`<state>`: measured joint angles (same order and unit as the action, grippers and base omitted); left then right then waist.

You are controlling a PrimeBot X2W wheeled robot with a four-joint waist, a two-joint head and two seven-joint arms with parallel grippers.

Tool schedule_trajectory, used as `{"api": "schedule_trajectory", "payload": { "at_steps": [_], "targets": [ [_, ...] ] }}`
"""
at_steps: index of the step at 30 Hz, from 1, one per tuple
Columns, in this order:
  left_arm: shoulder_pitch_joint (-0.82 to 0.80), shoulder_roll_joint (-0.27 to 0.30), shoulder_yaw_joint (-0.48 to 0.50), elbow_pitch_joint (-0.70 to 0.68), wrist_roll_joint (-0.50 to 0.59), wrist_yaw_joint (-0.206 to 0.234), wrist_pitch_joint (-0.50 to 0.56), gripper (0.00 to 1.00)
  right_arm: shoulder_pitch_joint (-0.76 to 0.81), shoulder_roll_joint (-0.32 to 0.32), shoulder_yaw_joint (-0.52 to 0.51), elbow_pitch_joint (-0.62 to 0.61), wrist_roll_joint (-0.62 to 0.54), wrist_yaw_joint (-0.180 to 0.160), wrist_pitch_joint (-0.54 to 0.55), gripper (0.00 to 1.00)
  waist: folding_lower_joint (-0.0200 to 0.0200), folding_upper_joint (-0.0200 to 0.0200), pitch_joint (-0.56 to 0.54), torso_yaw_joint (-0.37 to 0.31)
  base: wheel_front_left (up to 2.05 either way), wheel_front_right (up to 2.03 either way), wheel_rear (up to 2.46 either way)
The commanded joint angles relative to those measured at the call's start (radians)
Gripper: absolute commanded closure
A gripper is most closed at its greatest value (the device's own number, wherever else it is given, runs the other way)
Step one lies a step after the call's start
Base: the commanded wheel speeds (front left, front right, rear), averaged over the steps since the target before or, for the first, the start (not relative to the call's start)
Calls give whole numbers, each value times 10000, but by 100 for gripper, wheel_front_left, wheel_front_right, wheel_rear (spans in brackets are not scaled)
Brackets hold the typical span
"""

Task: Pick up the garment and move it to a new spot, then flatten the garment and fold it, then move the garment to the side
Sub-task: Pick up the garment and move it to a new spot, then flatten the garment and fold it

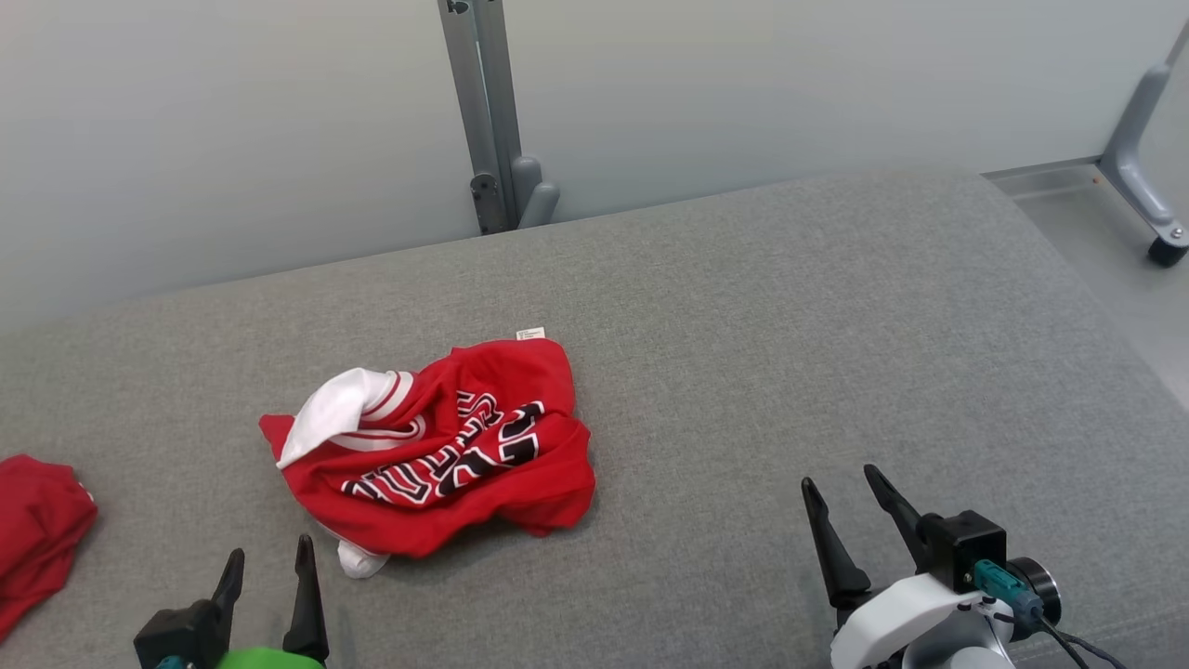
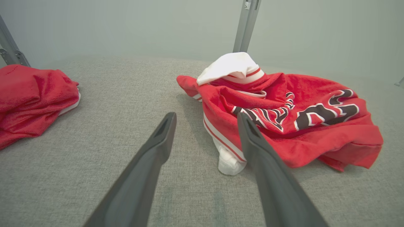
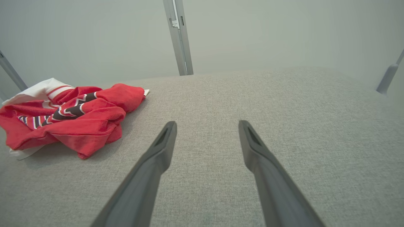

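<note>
The garment (image 1: 446,446) is a red jersey with white sleeves and black-and-white lettering, lying crumpled on the grey padded table (image 1: 743,372), left of centre. The left wrist view shows the garment (image 2: 300,119) just ahead and to the right of my left gripper (image 2: 206,118), whose jaws stand open with nothing between them. In the head view my left gripper (image 1: 269,557) sits at the near edge, just short of the jersey's white sleeve end. My right gripper (image 1: 841,483) is open over bare table to the right, and the garment (image 3: 72,123) lies well to its left.
A second red cloth (image 1: 37,530) lies bunched at the table's left edge, also seen as a red cloth (image 2: 31,101) in the left wrist view. A grey metal post (image 1: 488,121) stands behind the table. Beyond the right edge, a frame leg with a caster (image 1: 1166,246) rests on the floor.
</note>
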<state>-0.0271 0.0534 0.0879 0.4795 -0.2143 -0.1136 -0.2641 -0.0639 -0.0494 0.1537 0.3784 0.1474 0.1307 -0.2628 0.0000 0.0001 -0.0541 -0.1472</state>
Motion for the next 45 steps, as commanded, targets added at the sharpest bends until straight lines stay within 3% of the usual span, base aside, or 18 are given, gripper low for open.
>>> {"api": "schedule_trajectory", "payload": {
  "at_steps": [1,16,26,29,35,45],
  "targets": [
    [328,16,111,-236,115,35,-4,0,175,-26,4,-61,-49,1,-32,0,0,-1,-155,139,0,0,0],
    [1356,-14,-310,-1289,-92,274,-4,0,390,-25,37,-100,138,1,-32,0,0,-1,-188,1129,0,0,0],
    [1001,-9,-957,-1239,21,115,-4,0,-1,-25,230,156,361,-1,-32,0,0,-1,199,2760,0,0,0],
    [1003,-11,-1177,-1105,64,41,-3,0,-311,-27,439,655,553,1,-32,0,0,-1,355,3615,0,0,0],
    [1056,-13,-1243,-989,136,-59,-4,0,-746,-30,616,1544,692,1,-32,0,0,-1,541,4705,0,0,0],
    [804,-16,-1406,-1080,-43,-132,-4,0,-1230,-35,127,2383,409,-1,-32,0,0,-1,955,5476,0,0,0]
  ]
}}
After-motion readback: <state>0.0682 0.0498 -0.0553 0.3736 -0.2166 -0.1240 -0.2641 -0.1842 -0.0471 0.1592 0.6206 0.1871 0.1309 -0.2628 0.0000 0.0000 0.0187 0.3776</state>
